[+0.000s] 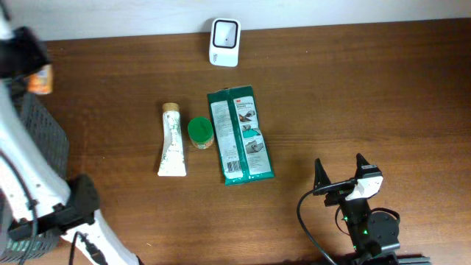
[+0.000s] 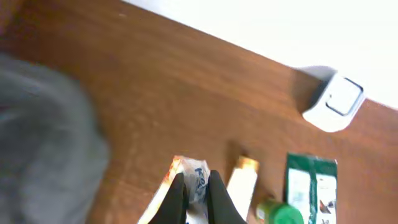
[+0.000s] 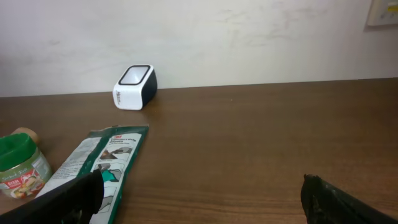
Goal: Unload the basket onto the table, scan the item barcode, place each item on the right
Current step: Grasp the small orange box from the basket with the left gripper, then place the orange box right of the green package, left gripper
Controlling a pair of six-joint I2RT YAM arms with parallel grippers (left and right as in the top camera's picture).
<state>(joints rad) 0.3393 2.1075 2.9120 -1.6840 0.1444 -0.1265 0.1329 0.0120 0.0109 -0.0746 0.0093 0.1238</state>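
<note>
**A:** Overhead, left arm: what are we listing?

**B:** The white left arm (image 1: 22,158) is reaching up along the left edge of the table (image 1: 353,88), passing over the grey basket (image 1: 40,136). The left gripper (image 1: 35,70) is hanging over the far-left corner, with an orange sachet (image 1: 42,79) showing at its tip.

**A:** And the right arm?

**B:** It is sitting low at the near right. The right gripper (image 1: 340,175) is pointing toward the far edge, jaws spread wide and gripping nothing.

**A:** Stock on the wood?

**B:** A white scanner (image 1: 224,33) is standing at the far edge. A tube (image 1: 171,140), a green-lidded jar (image 1: 199,132) and a green packet (image 1: 240,135) are lying side by side mid-table.

**A:** Left wrist view?

**B:** The black fingers (image 2: 177,198) are pressing together on the sachet, with its orange-and-white edge poking out above them. It is being held off the table, and the scanner is showing well apart, up to the right.

**A:** Right wrist view?

**B:** One finger is showing in each bottom corner, with bare wood between them. The camera is facing the scanner, with the packet and jar lying at the left.
</note>
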